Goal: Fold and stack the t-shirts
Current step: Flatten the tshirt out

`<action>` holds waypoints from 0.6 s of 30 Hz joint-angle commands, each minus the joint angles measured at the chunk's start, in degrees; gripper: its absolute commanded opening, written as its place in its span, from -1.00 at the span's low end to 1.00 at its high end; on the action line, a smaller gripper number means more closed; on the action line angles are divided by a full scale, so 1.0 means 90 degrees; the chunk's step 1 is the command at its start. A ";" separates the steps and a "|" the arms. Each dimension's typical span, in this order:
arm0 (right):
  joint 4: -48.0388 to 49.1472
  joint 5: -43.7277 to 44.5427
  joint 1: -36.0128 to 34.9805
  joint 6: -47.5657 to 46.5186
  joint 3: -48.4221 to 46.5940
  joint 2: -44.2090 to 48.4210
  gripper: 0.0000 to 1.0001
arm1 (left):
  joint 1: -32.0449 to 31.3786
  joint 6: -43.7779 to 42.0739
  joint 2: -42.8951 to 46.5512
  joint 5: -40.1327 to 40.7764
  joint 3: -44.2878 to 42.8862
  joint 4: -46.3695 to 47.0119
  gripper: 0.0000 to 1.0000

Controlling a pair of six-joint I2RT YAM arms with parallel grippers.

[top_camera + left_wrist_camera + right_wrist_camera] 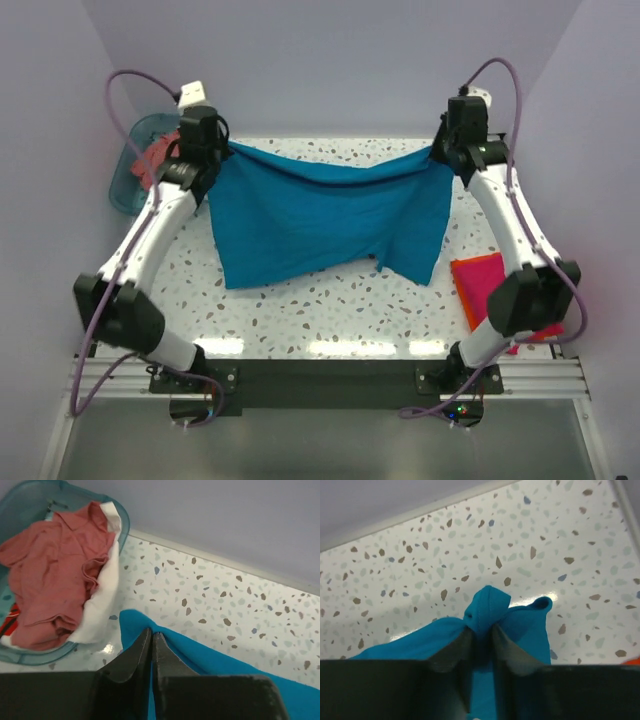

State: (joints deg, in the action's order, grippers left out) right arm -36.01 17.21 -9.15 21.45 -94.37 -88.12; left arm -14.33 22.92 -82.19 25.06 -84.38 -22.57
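Okay, fingers first. Left gripper (151,634): jaws pressed together on a thin pinch at one corner of the teal-blue t-shirt (320,215). Right gripper (482,630): jaws closed on a thicker bunch of the same shirt, with cloth puckering into a knot above the fingertips.

We read the hold as a spread-and-lift. Each arm has one top corner, the left near the far-left corner of the worktop (320,310) and the right near the far-right corner. The shirt hangs stretched between them along the far edge, so gravity pulls it open before we lay it flat for folding. The right bunch is fatter than the left, so we'd expect that side to land less tidy.

Shirt itself: solid teal, soft, top edge sagging in the middle between the grippers. The lower part drapes toward the middle of the worktop. The bottom edge is uneven and reaches about as low on the left side as on the right. Diagonal creases run from both pinch points. There's possibly a sleeve tucked under at the bottom middle, but the overhead view is too coarse to say.

Rest of the load: salmon-pink shirt (55,570) and white shirt (102,595) lie crumpled in the basket (125,527) at the far-left corner, not yet folded. Orange shirt (470,264) and magenta shirt (485,295) lie folded at the right edge, partly behind the right arm.
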 commanded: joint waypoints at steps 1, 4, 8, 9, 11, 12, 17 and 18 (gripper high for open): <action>0.0437 -0.0476 0.0137 -0.0245 -0.0646 -0.1212 -0.30 | 0.0331 0.0051 -0.1138 -0.0810 -0.0252 0.1234 -0.80; 0.0010 -0.0828 0.0284 -0.0099 -0.1592 -0.2365 0.46 | 0.0731 0.0275 -0.2271 -0.1512 -0.1214 0.0977 0.14; -0.0638 -0.0760 0.0333 0.0115 -0.2046 -0.2642 0.70 | 0.0899 0.0412 -0.2521 -0.1974 -0.1876 0.0212 0.47; -0.0531 -0.0692 0.0333 0.0165 -0.1783 -0.2486 0.70 | 0.0899 0.0490 -0.2266 -0.2032 -0.1565 0.0348 0.48; -0.0316 -0.0410 0.0342 0.0340 -0.0846 -0.1920 0.68 | 0.0908 0.0909 -0.1691 -0.1897 -0.0384 0.0573 0.48; -0.0286 -0.0380 0.0352 0.0389 -0.0224 -0.1764 0.68 | 0.0908 0.1230 -0.1108 -0.1886 0.0026 0.0593 0.48; -0.0042 -0.0214 0.0391 0.0731 0.1635 -0.0564 0.62 | 0.0899 0.2003 0.0585 -0.1535 0.2809 0.0302 0.37; -0.0013 -0.0175 0.0411 0.0770 0.2150 -0.0416 0.60 | 0.0899 0.2101 0.1129 -0.1515 0.3171 0.0242 0.33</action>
State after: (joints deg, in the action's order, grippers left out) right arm -37.50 12.91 -5.91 25.43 -83.42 -97.67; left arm -6.26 35.48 -79.05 9.67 -64.62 -18.83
